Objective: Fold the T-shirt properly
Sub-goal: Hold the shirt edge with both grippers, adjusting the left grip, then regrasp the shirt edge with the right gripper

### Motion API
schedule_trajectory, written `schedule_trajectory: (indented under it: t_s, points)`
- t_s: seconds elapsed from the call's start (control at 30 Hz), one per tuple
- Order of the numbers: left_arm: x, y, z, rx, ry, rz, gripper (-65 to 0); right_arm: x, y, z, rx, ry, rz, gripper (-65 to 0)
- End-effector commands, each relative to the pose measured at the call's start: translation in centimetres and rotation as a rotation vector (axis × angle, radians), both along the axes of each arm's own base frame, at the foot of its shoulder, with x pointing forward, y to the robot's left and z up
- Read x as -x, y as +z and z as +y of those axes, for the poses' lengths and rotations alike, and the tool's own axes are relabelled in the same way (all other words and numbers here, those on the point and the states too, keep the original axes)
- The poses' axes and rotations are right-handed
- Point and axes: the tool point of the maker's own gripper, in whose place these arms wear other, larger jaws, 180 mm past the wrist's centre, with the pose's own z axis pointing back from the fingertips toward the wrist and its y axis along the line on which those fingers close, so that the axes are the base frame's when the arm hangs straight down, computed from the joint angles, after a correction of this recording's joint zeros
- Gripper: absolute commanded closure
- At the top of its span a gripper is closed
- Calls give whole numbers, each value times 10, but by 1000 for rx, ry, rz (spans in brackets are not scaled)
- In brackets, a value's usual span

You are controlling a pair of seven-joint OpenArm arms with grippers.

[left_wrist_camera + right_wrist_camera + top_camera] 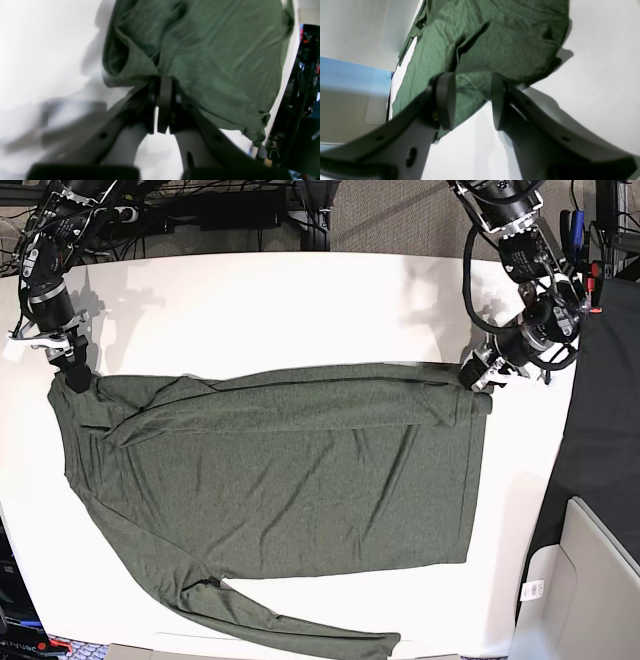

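Gripping state, left gripper [163,105]: jaws are seen pressed together at lower centre of the left wrist view, with a bunched fold of the T-shirt [212,55] pinched at their tips.
Left gripper in base view [478,376]: seen at right of frame, at the upper right corner of the shirt, touching the fabric edge.
Right gripper [472,100]: jaws are seen held apart at centre of the right wrist view; a clear gap is seen between the two black pads. Shirt edge is seen lying between and behind the pads; nothing is clamped.
Right gripper in base view [72,365]: seen at upper left of frame, tips at the upper left corner of the shirt.
T-shirt, base view [280,480]: laid flat across the middle of the white table [300,310], spanning left to right. Top edge is seen folded over into a long band along the upper side. One sleeve is seen trailing along the bottom edge of frame toward lower centre.
Fabric near left gripper: lifted and wrinkled, shadow cast on the table to the left in the wrist view.
Table: white, bare surface seen above the shirt and to the right of it.
Far background: dark cables [240,205] seen along the top of the base view.
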Motion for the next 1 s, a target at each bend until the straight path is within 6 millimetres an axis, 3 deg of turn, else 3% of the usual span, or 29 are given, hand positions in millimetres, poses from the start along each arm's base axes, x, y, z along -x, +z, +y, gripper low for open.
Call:
schedule_trajectory:
  t_s: [0.0,0.4,0.6,0.7,0.97]
  points:
    - [-1,5,0,0,-12,-12,-1,-2,4,-5,7,-8,-8,-240]
    - [0,5,2,0,-6,-12,-1,-11,-7,-5,-47,-29,-3,-240]
    - [4,2,3,-1,-4,-2,-1,7,-8,-1,-128,-34,-17,-239]
    - [5,1,2,0,-4,2,-1,10,10,-2,-101,-24,-56,-239]
    - [5,1,2,1,-3,0,-1,32,84,-13,200,-30,-151,-238]
